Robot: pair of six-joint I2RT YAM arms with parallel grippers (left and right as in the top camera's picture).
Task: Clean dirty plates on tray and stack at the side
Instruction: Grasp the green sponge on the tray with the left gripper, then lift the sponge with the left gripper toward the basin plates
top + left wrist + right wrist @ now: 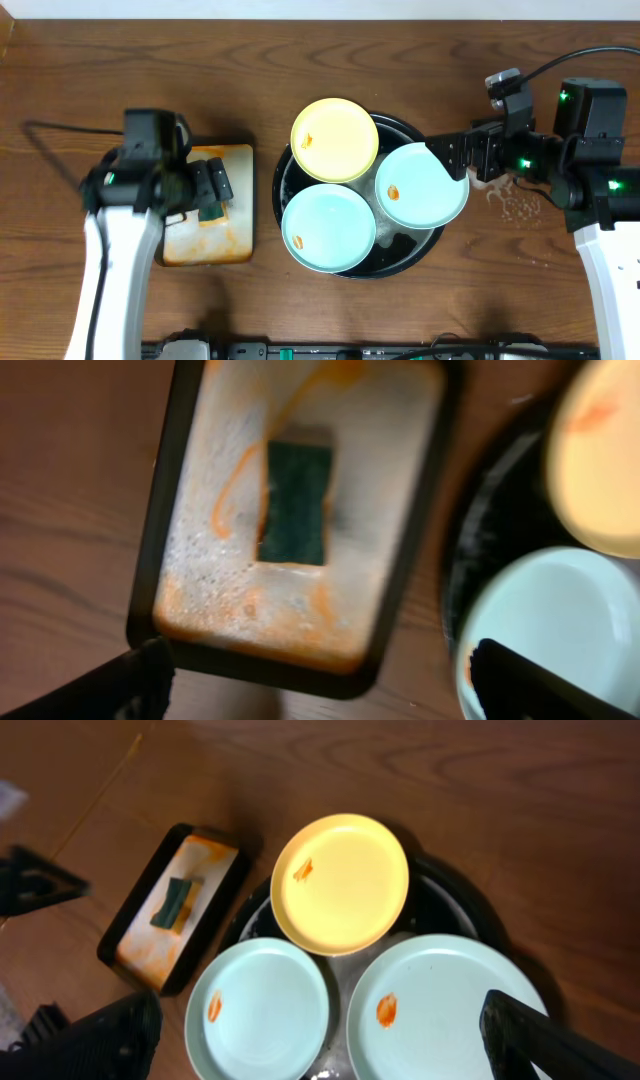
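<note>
Our left gripper (320, 660) hangs with its fingers spread wide above the small orange-stained tray (210, 250), where a green sponge (296, 503) lies in foam (200, 560). Our right gripper (320, 1020) is likewise wide open at the 3 o'clock edge of the black tray (283, 175), high above the mint plate's edge; it does not touch it. In the black tray, seen from overhead, the blue plate (328, 227) sits at 7 o'clock, the mint plate at 3, overhanging the rim, and the yellow plate (334, 139) at 12, each with an orange smear (385, 1010).
</note>
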